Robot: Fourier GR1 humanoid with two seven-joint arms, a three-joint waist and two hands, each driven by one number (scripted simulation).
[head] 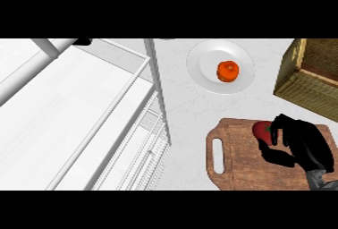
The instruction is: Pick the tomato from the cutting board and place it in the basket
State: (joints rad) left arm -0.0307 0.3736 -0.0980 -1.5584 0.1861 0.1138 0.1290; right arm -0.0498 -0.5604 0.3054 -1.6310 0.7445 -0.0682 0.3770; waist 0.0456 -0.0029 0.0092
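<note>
The wooden cutting board (241,156) lies nearest, at the lower right of the pale counter (191,107), its handle slot on the board's left end. Over the board's right half comes the right hand (300,143), black, on a grey forearm that enters from the lower right corner. Its fingers curl round the red tomato (262,129), which sits at the board's far edge, just left of the hand; the thumb bends in on the near side of the tomato and the fingers wrap its far and right sides, so only the tomato's left part shows. Whether the tomato rests on the board or is lifted just clear of it cannot be told.

Beyond the board's far right corner, close to it, stands the woven basket (310,85), cut by the right edge. Beyond the board and to the left of the basket sits a white plate (204,67) with an orange fruit (228,71) on it. To the board's left, a white wire rack (99,116) fills the rest.
</note>
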